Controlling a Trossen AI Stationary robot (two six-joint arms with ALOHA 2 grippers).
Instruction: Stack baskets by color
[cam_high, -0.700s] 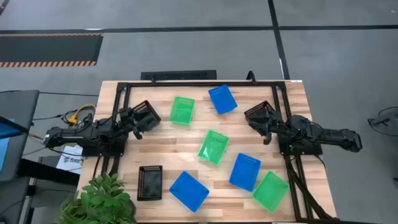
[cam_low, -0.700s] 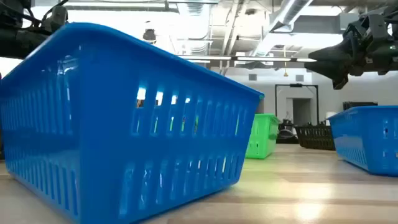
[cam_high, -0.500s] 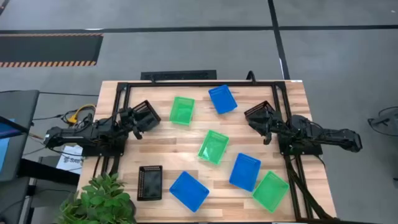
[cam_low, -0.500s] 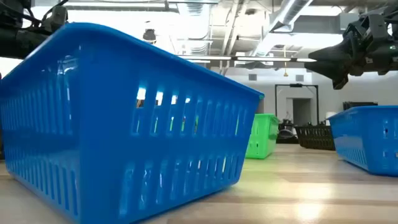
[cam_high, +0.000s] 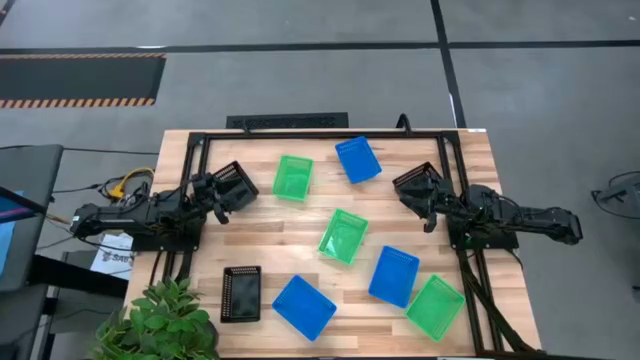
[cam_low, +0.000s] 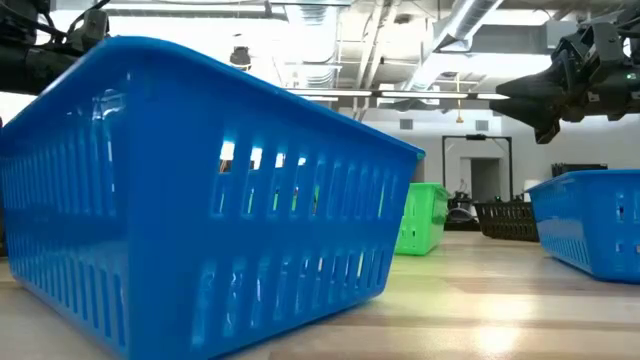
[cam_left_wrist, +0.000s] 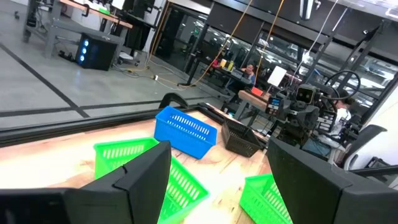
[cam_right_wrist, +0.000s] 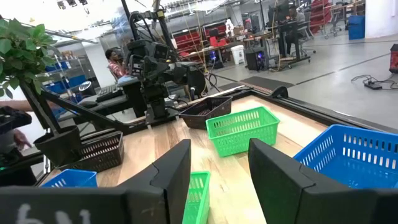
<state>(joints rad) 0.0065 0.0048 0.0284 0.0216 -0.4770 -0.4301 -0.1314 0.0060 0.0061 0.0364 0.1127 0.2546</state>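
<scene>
Baskets lie scattered on their bases on the wooden table: green ones (cam_high: 293, 177) (cam_high: 343, 236) (cam_high: 435, 307), blue ones (cam_high: 358, 159) (cam_high: 394, 275) (cam_high: 304, 306), and a black one (cam_high: 241, 293) near the front left. Two more black baskets rest at mid-table, one on the left (cam_high: 234, 183) and one on the right (cam_high: 418, 182). My left gripper (cam_high: 216, 191) (cam_left_wrist: 217, 144) hovers open beside the left black basket. My right gripper (cam_high: 427, 203) (cam_right_wrist: 219, 146) hovers open beside the right one. Both stand well above the table (cam_low: 570, 80), with nothing between the fingers.
A potted plant (cam_high: 160, 320) stands at the table's near left corner. A black metal frame (cam_high: 300, 135) runs along the far edge and both sides. Bare wood shows between the baskets at the centre (cam_high: 290, 235). People sit in the room beyond the table (cam_right_wrist: 115, 59).
</scene>
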